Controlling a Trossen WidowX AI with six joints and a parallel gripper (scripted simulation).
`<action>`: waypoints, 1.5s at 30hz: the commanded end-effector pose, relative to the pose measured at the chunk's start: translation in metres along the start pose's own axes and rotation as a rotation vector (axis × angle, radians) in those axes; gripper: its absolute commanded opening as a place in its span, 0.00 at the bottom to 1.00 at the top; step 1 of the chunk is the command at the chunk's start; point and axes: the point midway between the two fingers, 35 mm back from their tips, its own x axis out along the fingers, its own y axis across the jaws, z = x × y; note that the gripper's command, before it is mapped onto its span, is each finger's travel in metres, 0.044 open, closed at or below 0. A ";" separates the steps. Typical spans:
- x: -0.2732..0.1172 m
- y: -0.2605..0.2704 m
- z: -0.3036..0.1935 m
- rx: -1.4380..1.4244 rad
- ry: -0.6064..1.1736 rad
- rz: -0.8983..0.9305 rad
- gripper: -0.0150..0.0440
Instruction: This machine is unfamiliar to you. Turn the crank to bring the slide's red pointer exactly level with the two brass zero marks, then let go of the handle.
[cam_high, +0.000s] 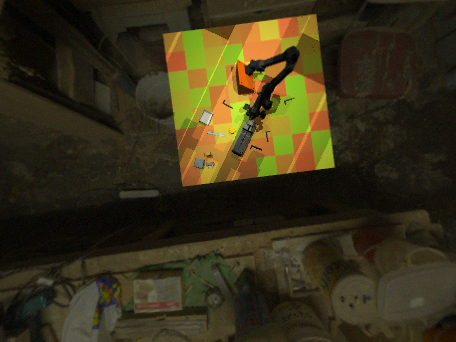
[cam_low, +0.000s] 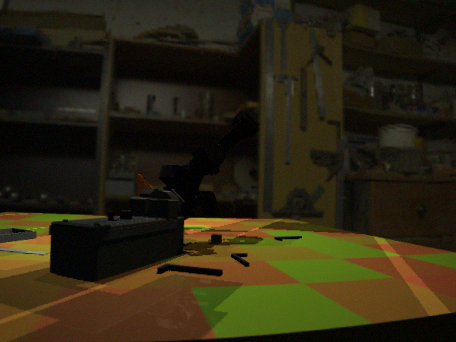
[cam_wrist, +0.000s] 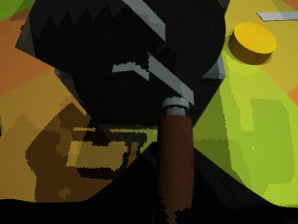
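The machine (cam_high: 239, 147) (cam_low: 135, 250) is a long dark grey box with a slide along its top. A small red spot, probably the pointer (cam_high: 243, 142) (cam_low: 111, 215), shows on top. The brass zero marks cannot be made out, so its level against them cannot be told. At the arm-side end, the crank's dark hub (cam_wrist: 125, 65) fills the upper wrist view. The crank handle (cam_wrist: 175, 155) is a brown cylinder with a grey collar, sticking out towards the wrist camera. My gripper (cam_wrist: 170, 149) (cam_high: 253, 116) is shut on the handle, with a dark finger on each side.
An orange block (cam_high: 244, 80) stands near the arm's base. A yellow disc (cam_high: 232, 130) (cam_wrist: 254, 40), a pale strip (cam_high: 215, 134) and a white tray (cam_high: 205, 118) lie beside the machine. Several black L-shaped bars (cam_high: 256, 148) (cam_low: 192, 270) lie around it. A grey block (cam_high: 199, 163) lies farther off.
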 end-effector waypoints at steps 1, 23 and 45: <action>0.004 0.006 -0.004 -0.004 0.007 0.007 0.25; 0.006 0.024 -0.006 -0.004 0.007 0.008 0.25; 0.005 0.029 -0.005 -0.004 0.007 0.008 0.25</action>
